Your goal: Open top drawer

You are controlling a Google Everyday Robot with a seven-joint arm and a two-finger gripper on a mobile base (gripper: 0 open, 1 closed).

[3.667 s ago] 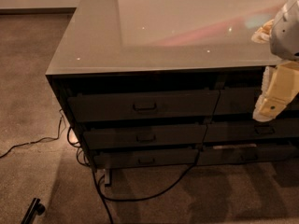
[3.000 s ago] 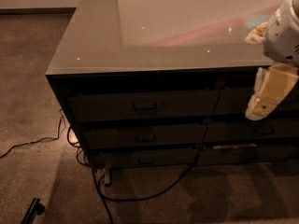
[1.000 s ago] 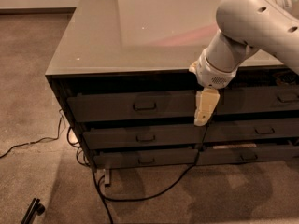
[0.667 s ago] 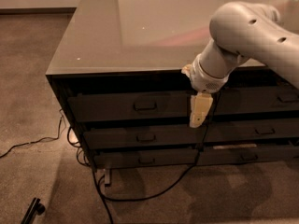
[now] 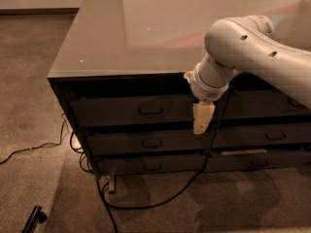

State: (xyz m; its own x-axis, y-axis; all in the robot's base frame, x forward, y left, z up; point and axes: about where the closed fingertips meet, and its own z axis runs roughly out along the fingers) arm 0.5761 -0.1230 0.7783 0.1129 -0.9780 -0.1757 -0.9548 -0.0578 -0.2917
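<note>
Right of the bar handle (image 5: pixel 151 110) on the top drawer (image 5: pixel 107 113), the gripper (image 5: pixel 201 127) hangs low — spread open — risking the second drawer (image 5: pixel 116 142) instead.

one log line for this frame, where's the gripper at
top drawer: looks shut | gripper: pointing down in front of drawer face, right of handle, apart from it | step: handle not yet grasped
</note>
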